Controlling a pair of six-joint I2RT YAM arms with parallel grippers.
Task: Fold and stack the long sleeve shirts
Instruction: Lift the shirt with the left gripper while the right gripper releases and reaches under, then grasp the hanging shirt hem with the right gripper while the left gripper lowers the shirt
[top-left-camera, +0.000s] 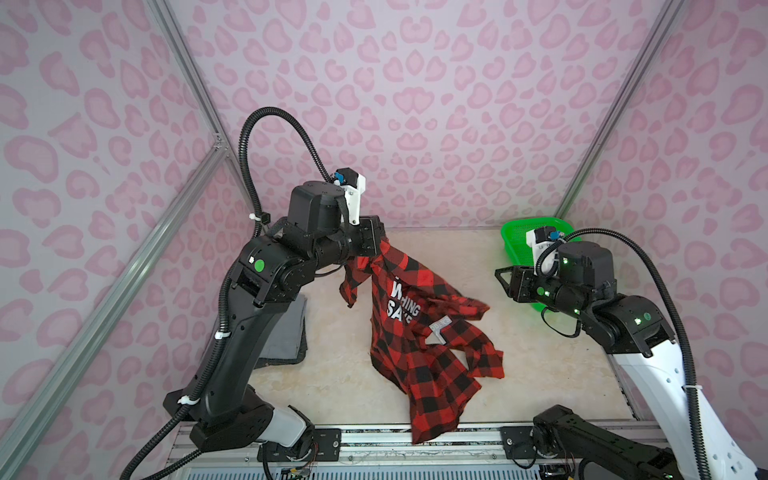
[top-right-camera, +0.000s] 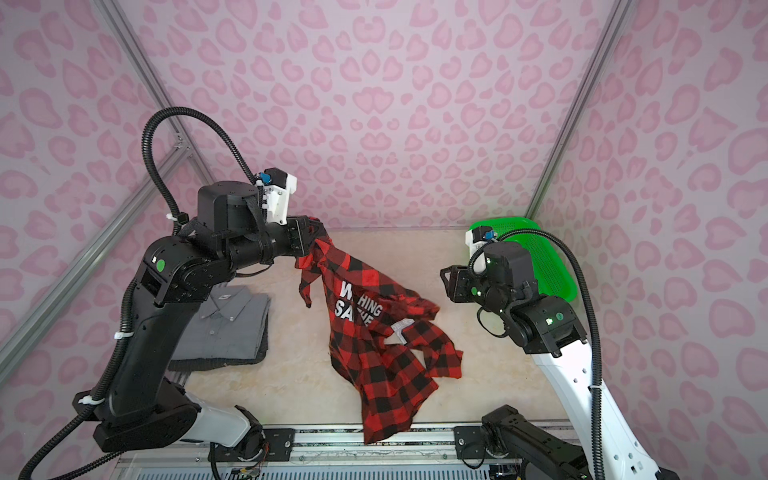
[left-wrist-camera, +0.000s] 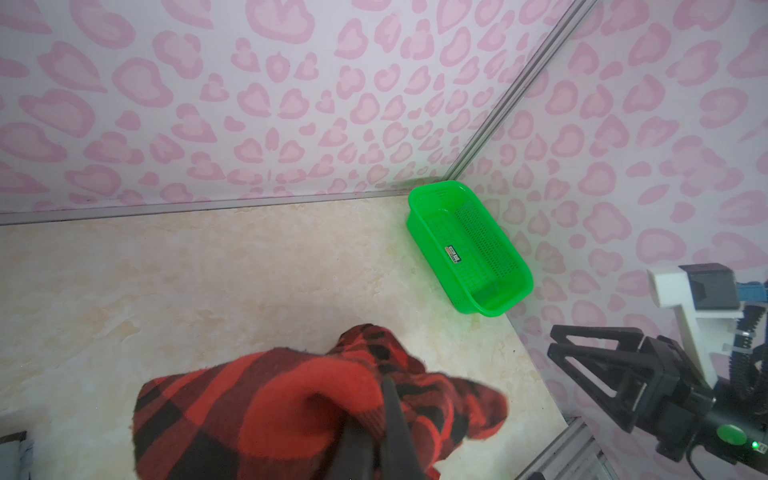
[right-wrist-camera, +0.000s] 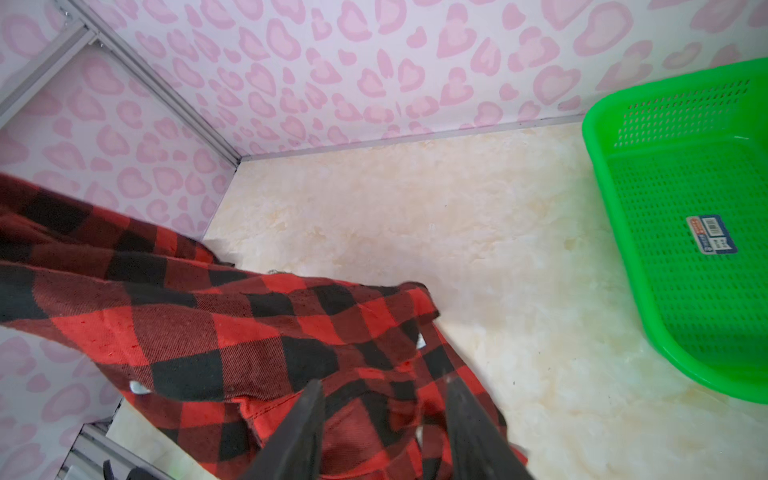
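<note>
Pink walls printed with heart-shaped blotches stand on three sides of a cream marbled table (top-left-camera: 340, 374), with metal framing in the corners. A metal rail (top-left-camera: 374, 440) runs along the near edge of the table.

The left gripper (top-left-camera: 380, 239) is raised over the far middle of the table. Its jaws are clamped tight on a bunched corner of the red-and-black checked shirt (top-left-camera: 419, 357). The left wrist view shows the dark fingers (left-wrist-camera: 392, 415) pinching a wad of that cloth. From the grip the shirt hangs down and spreads toward the near edge, crumpled and unfolded. It shows white lettering (top-left-camera: 403, 303) and a small pale label (top-left-camera: 440, 326). Its lowest part lies over the rail at the front in both top views.

The right gripper (top-left-camera: 500, 282) hovers to the right of the shirt, pointing toward it. Its jaws stand apart with nothing between them. In both top views it is clear of the cloth. In the right wrist view the two fingers (right-wrist-camera: 299, 428) frame the checked fabric that lies beyond them.

The grey shirt (top-right-camera: 224, 324) lies folded flat on the left side of the table, partly hidden under the left arm. Its collar and buttons face up, and it lies apart from the checked one.

A green perforated basket (left-wrist-camera: 469, 249) sits in the far right corner, behind the right arm. A small sticker (right-wrist-camera: 712, 235) lies on its floor.
</note>
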